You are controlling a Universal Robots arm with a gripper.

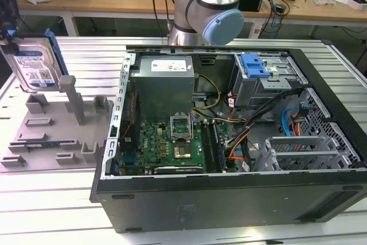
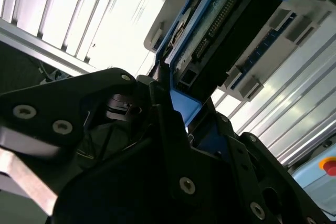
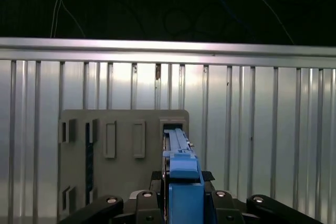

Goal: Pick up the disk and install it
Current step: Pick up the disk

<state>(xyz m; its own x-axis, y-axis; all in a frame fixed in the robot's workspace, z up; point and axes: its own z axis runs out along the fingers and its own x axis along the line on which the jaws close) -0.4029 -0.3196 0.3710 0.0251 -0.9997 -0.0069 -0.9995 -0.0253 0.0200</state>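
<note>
The gripper (image 3: 182, 181) clamps the disk (image 1: 34, 66) by its blue frame. The disk hangs upright beneath it, over the grey holder (image 1: 51, 136) near the worktop (image 1: 46, 199) edge, beside the computer case (image 1: 229, 202).

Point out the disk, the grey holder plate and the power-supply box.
the disk (image 1: 33, 66), exterior view, on its white-and-blue label
the grey holder plate (image 1: 57, 134), exterior view, on its flat base
the power-supply box (image 1: 163, 93), exterior view, on its grey side wall

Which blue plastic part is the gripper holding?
The blue carrier framing the silver-grey disk, at the grey rack; the blue latch sits untouched inside the computer case.
</note>
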